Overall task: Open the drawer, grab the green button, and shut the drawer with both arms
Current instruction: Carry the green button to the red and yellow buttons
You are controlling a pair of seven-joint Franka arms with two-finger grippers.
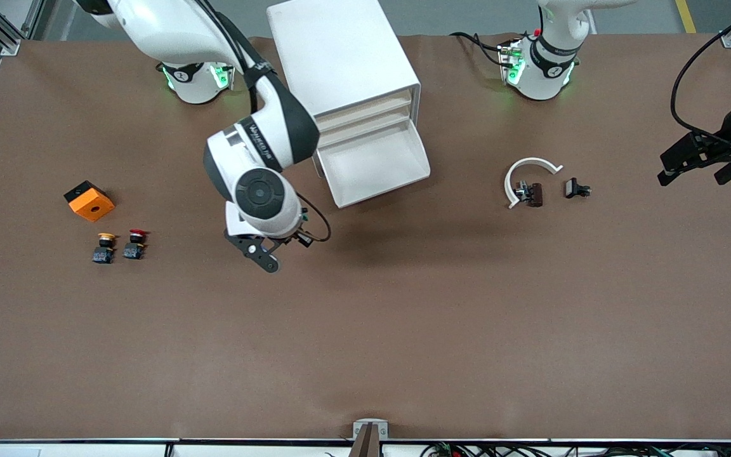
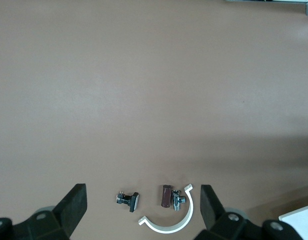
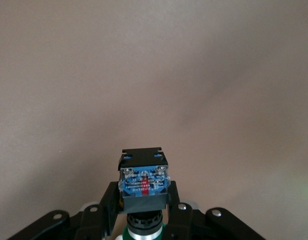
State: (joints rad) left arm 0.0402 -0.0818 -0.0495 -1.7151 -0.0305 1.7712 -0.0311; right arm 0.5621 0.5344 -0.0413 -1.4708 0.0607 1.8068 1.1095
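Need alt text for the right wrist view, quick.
The right gripper holds the button in shut jaws, its black-and-blue body pointing outward and green cap nearest the wrist. Bare brown table fills everything else.

The button's (image 3: 143,187) green cap sits mostly hidden between the right tool's fingers (image 3: 108,207).

bench (image 1: 403,330): matt brown covering, smooth
drawer cabinet (image 1: 346,76): white plastic, faint sheen
arms (image 1: 264,197): glossy white shells
button (image 3: 143,182): black-and-blue plastic body
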